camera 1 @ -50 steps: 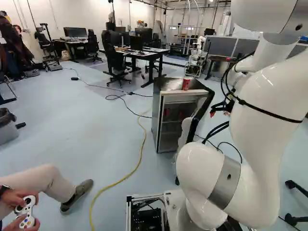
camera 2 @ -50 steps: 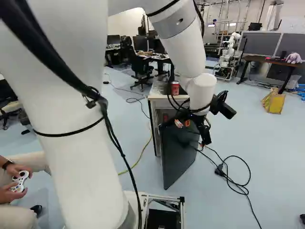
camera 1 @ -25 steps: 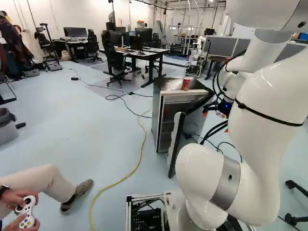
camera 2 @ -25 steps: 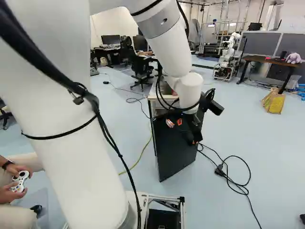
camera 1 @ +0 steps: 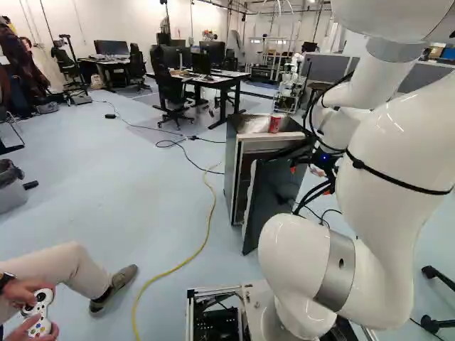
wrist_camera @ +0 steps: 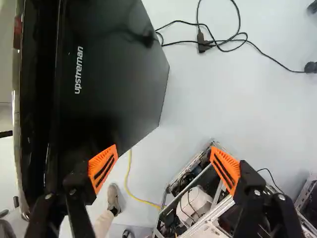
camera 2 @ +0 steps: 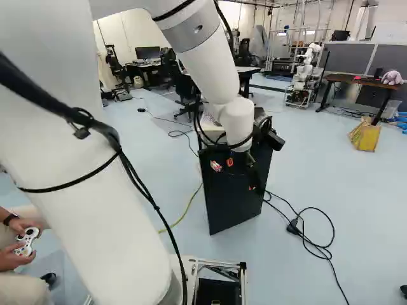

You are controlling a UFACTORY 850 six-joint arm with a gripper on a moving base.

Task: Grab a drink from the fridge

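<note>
Gaping wide, the gripper (camera 2: 240, 175) has nothing clasped between its orange pads (wrist_camera: 103, 168)! Right beside one finger comes the black fridge door (camera 1: 274, 199), ajar; touching or not, I can't tell. Behind that door, past the gripper, stands the fridge (camera 1: 230, 170), its inside mostly hidden. And higher up, beyond the gripper, there's the red can (camera 1: 275, 123), upright on the fridge top! Farther off, another robot (camera 2: 305, 76).

arm (camera 2: 206, 73) raised, reaching forward | wrist (camera 2: 238, 124) bent downward | jaws spread wide
</note>
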